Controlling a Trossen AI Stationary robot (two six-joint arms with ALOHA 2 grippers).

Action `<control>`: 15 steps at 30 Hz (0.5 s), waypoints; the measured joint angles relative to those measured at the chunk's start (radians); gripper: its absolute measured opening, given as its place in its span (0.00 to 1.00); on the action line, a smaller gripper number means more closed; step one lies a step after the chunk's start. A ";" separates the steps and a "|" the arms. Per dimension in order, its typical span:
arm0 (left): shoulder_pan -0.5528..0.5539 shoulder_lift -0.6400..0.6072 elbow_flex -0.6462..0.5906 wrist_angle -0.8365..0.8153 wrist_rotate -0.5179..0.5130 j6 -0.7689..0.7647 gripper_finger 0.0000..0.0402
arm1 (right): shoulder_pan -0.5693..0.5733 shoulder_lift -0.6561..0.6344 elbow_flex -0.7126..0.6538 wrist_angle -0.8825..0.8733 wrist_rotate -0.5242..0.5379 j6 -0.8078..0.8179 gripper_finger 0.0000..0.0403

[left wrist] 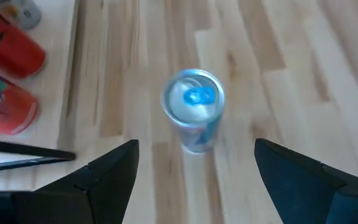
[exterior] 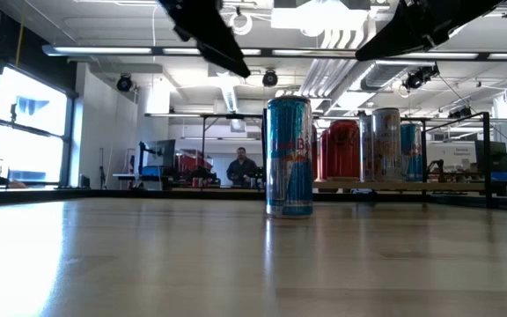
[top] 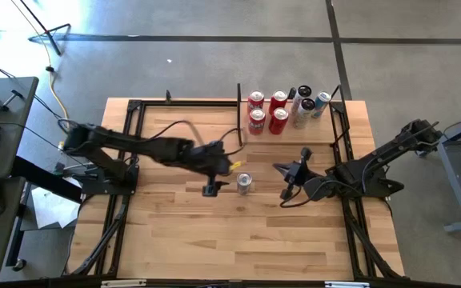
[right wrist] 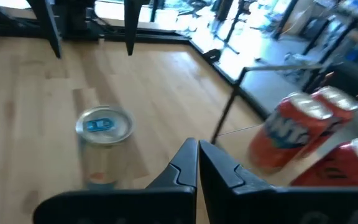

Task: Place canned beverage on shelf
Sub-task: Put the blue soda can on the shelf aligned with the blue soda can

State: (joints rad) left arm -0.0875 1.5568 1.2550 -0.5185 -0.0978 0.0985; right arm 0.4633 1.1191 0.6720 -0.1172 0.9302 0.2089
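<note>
I'm backing away: my left gripper [left wrist: 194, 171] hangs above the blue can [top: 244, 183], fingers spread wide, holding nothing. The can stands upright on the tabletop, near the shelf [top: 318, 132]. Next my right gripper must open and go to the can. 7 cans [top: 277, 112] already crowd the shelf — little room. Right gripper [right wrist: 197, 163] waits shut, empty.

Both arms are cut off at the low view's top edge, the red cans [left wrist: 8, 81] are clipped in the left wrist view, and the distant person [exterior: 241, 167] is too small to make out.
</note>
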 joint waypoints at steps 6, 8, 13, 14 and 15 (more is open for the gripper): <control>-0.034 -0.174 -0.416 0.505 0.002 -0.033 0.77 | -0.005 0.072 0.000 0.019 -0.055 0.037 0.02; -0.039 -0.206 -0.529 0.674 0.002 -0.044 0.77 | -0.006 0.124 0.000 0.049 -0.085 0.030 0.06; -0.038 -0.222 -0.740 1.049 0.001 -0.053 0.77 | -0.023 0.250 0.000 0.214 -0.194 0.017 0.28; -0.039 -0.222 -0.769 1.111 0.001 -0.057 0.77 | -0.035 0.270 0.000 0.258 -0.217 0.005 0.34; -0.039 -0.223 -0.792 1.159 0.001 -0.064 0.77 | -0.046 0.285 0.000 0.293 -0.241 -0.005 0.39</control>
State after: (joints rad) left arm -0.1261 1.3342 0.4633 0.6407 -0.0967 0.0348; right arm 0.4172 1.4045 0.6724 0.1756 0.6892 0.2040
